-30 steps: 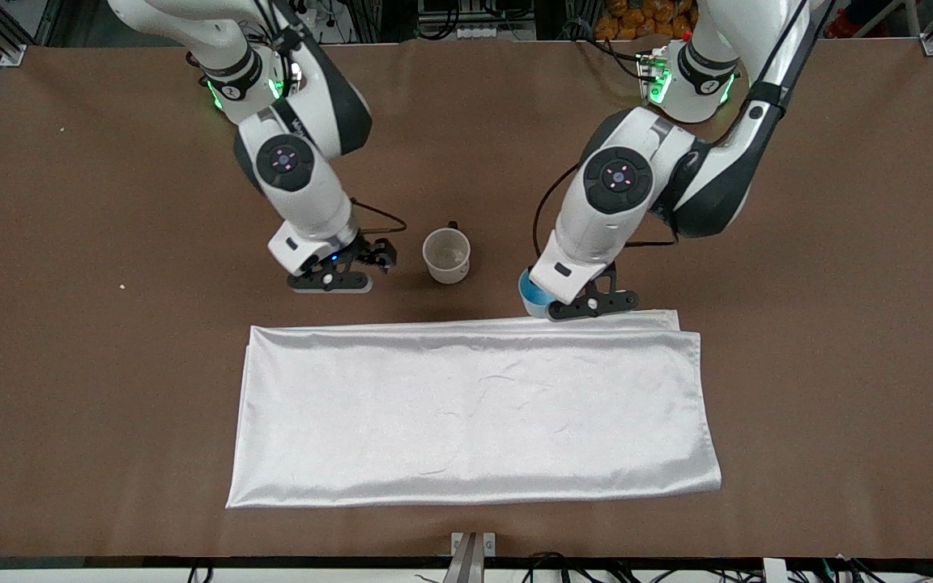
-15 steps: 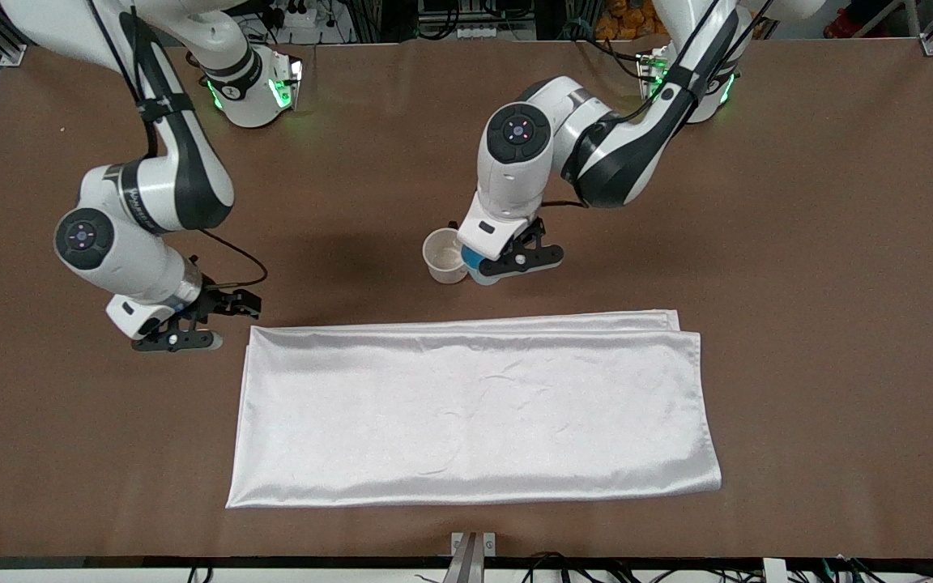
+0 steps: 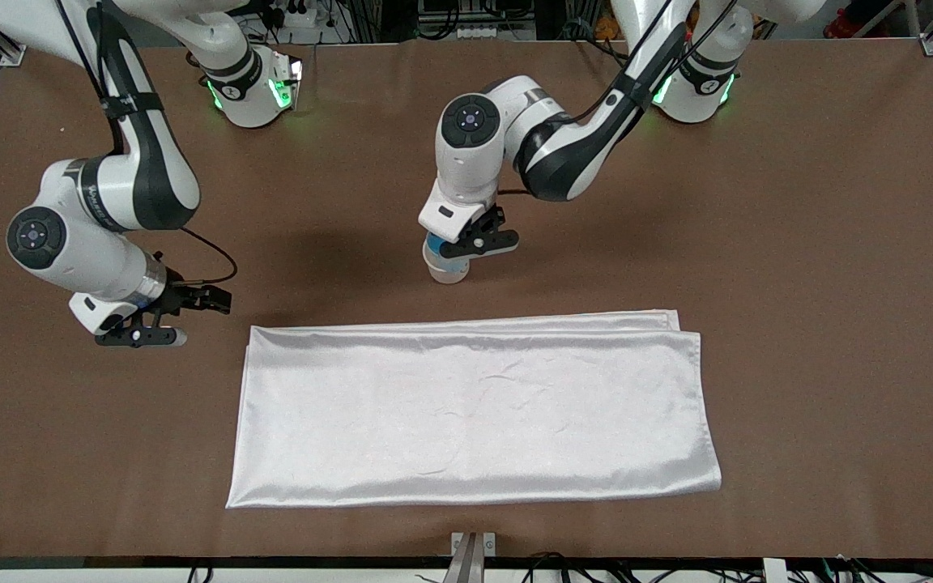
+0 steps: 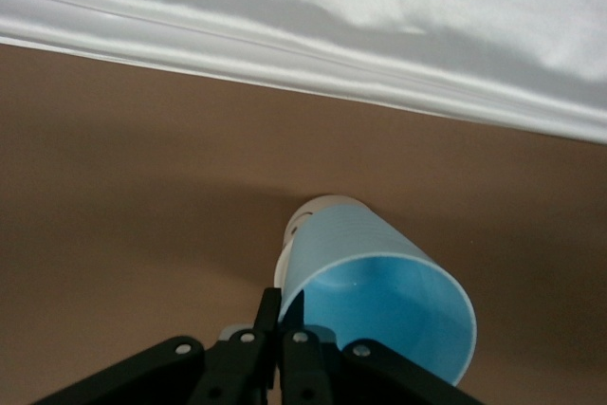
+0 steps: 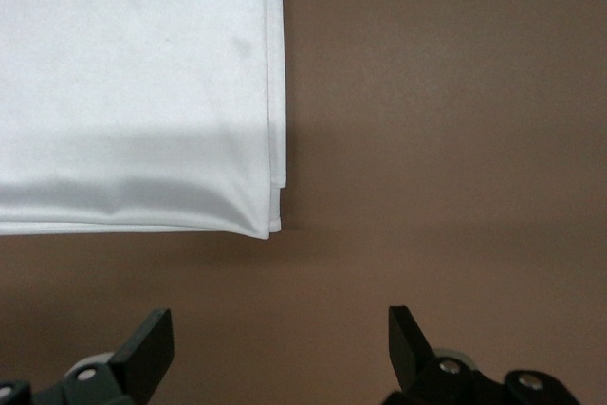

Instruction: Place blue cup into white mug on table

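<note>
While the left tool (image 3: pixel 473 243) pinches the rim of the blue cup (image 3: pixel 434 245) between its tight fingers, it hangs right over the white mug (image 3: pixel 445 271) in the middle of the brown tabletop (image 3: pixel 798 243). From the front, the cup's blue side peeks out just above the mug, and only the lower part of the mug shows under the tool. From the left wrist, the blue cup (image 4: pixel 379 296) is tilted and its open mouth faces the camera, with the white mug (image 4: pixel 318 220) poking out underneath it. I cannot tell if the cup's bottom is already inside the mug.

A shiny white cloth (image 3: pixel 475 413) lies folded flat on the tabletop, nearer to the front camera than the mug and well apart from it.

The right tool (image 3: pixel 138 334) is moving well above the bare tabletop, beside the cloth's end on the right arm's side. Its fingers (image 5: pixel 152 339) are spread wide with nothing in them, and a corner of the white cloth (image 5: pixel 142 92) shows past them
</note>
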Tool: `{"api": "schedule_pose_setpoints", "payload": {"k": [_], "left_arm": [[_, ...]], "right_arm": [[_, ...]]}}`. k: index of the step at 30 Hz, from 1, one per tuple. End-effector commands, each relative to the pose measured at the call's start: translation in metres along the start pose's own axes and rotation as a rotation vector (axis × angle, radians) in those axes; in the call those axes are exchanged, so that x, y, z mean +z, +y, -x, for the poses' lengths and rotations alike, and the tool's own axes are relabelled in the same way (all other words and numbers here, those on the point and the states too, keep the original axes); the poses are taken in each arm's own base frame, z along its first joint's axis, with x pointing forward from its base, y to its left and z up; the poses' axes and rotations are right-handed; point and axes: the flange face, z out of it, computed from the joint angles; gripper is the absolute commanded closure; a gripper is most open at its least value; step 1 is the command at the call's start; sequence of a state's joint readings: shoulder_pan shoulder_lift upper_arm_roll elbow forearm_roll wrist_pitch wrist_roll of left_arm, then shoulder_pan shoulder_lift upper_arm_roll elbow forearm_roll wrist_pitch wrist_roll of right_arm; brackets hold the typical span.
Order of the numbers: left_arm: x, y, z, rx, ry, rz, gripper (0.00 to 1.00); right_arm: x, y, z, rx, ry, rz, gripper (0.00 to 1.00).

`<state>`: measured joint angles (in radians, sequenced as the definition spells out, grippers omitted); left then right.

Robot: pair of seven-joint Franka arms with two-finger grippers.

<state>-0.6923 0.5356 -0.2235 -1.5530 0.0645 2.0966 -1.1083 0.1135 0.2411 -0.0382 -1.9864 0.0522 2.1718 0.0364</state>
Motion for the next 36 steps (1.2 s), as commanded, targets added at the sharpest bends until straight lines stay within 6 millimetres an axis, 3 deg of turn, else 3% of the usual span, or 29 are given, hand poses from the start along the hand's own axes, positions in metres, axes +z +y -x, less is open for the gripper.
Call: {"api": "schedule_pose_setpoints", "payload": {"k": [1,6,12,13,14,15,16,22,25,28,32,36], "left_arm": [[0.012,0.012,0.016,-0.013,0.010,-0.005,1.00],[0.021,0.013,0.016,-0.015,0.007,-0.005,1.00],[0.036,0.016,0.016,-0.013,0.004,0.000,1.00],[0.037,0.017,0.017,-0.010,0.003,0.002,0.92],[0.038,0.017,0.017,-0.008,0.005,0.003,0.77],[0.039,0.017,0.016,-0.003,0.005,0.003,0.44],[0.039,0.017,0.017,0.005,0.009,0.005,0.00],[0.030,0.024,0.020,0.014,0.022,0.021,0.00],[0.014,0.024,0.015,0.013,0.039,0.039,0.00],[-0.011,0.018,0.004,0.011,0.063,0.057,0.00],[-0.052,-0.005,-0.028,0.006,0.096,0.078,0.00],[-0.092,-0.033,-0.053,0.064,0.121,0.072,0.00]], "right_arm": [[-0.017,-0.001,0.042,-0.010,0.003,0.006,0.00],[-0.027,0.001,0.061,-0.019,0.013,0.017,0.00],[-0.037,0.007,0.071,-0.024,0.026,0.033,0.00],[-0.039,0.010,0.072,-0.021,0.029,0.038,0.00],[-0.040,0.014,0.072,-0.017,0.030,0.042,0.00],[-0.041,0.016,0.072,-0.015,0.030,0.043,0.00],[-0.042,0.016,0.072,-0.018,0.031,0.045,0.00],[-0.053,0.017,0.071,-0.014,0.036,0.047,0.00],[-0.085,0.016,0.062,-0.011,0.039,0.047,0.00],[-0.134,0.015,0.052,-0.007,0.025,0.047,0.00],[-0.190,0.010,0.048,-0.010,0.036,0.046,0.00],[-0.223,0.008,0.050,-0.017,0.051,0.046,0.00]]}}
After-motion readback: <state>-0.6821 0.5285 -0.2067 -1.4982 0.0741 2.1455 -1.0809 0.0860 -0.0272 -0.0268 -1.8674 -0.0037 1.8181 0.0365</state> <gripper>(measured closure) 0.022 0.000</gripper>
